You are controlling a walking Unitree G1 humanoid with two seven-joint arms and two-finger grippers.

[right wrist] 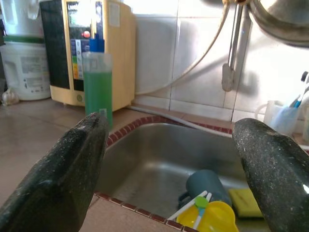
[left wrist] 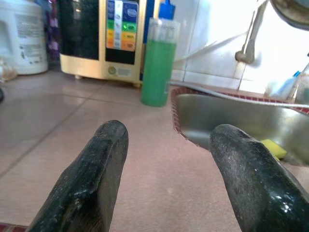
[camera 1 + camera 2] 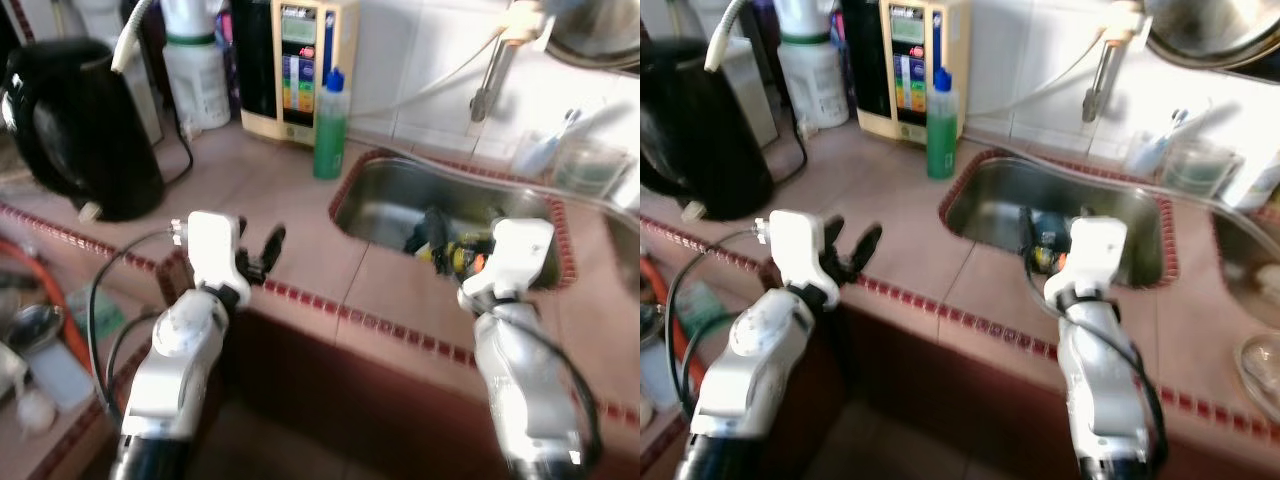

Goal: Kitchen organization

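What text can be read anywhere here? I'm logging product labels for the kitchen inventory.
None is legible.
Cream countertop appliance: coloured panel labels and top display, too blurred to read.
White tub: printed lines, too small to read.
Green dish soap bottle: no readable label.

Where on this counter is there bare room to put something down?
The tiled stretch between the black kettle, the green soap bottle and the sink is bare; the left hand hovers at its front edge. The sink holds cups and a sponge, and the back wall is crowded.
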